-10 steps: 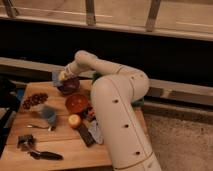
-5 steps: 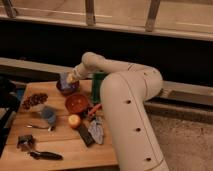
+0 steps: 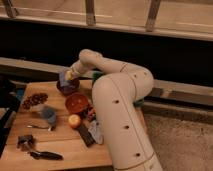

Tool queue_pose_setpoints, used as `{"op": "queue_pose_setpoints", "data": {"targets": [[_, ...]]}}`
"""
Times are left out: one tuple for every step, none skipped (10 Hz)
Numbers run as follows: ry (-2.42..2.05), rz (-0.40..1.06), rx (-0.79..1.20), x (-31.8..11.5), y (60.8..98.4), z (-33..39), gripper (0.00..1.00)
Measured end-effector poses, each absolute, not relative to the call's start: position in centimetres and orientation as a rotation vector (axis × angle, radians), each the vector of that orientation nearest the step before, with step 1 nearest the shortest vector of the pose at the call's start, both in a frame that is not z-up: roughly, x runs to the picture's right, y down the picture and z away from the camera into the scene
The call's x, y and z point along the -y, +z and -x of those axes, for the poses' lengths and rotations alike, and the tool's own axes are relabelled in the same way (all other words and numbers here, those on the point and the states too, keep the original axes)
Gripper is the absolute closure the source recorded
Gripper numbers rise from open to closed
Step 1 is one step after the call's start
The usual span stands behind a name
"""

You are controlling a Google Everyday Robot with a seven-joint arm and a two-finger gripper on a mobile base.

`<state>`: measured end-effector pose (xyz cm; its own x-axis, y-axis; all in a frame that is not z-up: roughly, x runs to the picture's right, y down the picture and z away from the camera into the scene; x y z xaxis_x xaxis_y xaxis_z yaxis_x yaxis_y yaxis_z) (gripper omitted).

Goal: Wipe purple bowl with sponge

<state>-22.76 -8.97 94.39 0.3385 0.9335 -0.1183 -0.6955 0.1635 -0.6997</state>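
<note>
At table's far edge, gripper (image 3: 68, 76) is held over purple bowl (image 3: 67, 87), sponge (image 3: 63, 77) apparently pinched. Wiping step is judged underway; next, sponge must be pressed down and swept round inside.

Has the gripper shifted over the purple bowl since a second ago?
Yes, slightly. The gripper sits at the purple bowl, at its far-left rim. Against the orange bowl, it has edged leftward and a little toward the table's back edge.

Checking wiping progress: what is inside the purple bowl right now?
The gripper sits over the round purple bowl with a bluish sponge. The bowl's interior beneath them is covered.
</note>
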Motion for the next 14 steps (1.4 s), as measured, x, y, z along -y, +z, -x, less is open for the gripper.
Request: {"op": "queue_pose_setpoints", "data": {"targets": [[1.196,0.760,0.391,9.4,94.6,23.9,1.00],[1.185,0.773,0.404,9.2,94.5,24.8,1.00],[1.178,0.781,0.413,8.9,94.3,25.1,1.00],[1.165,0.792,0.421,8.2,93.6,25.3,1.00],[1.148,0.802,0.418,7.4,93.0,25.1,1.00],[1.136,0.805,0.406,6.7,92.5,24.3,1.00],[1.132,0.806,0.392,6.4,92.3,23.6,1.00],[1.133,0.796,0.370,6.2,92.5,22.6,1.00],[1.143,0.779,0.347,6.6,93.0,21.8,1.00],[1.155,0.764,0.334,7.2,93.7,21.3,1.00],[1.166,0.752,0.330,7.9,94.3,21.1,1.00],[1.192,0.736,0.333,9.0,95.1,20.7,1.00],[1.210,0.730,0.345,9.6,95.3,20.8,1.00],[1.224,0.732,0.365,10.3,95.5,21.1,1.00]]}}
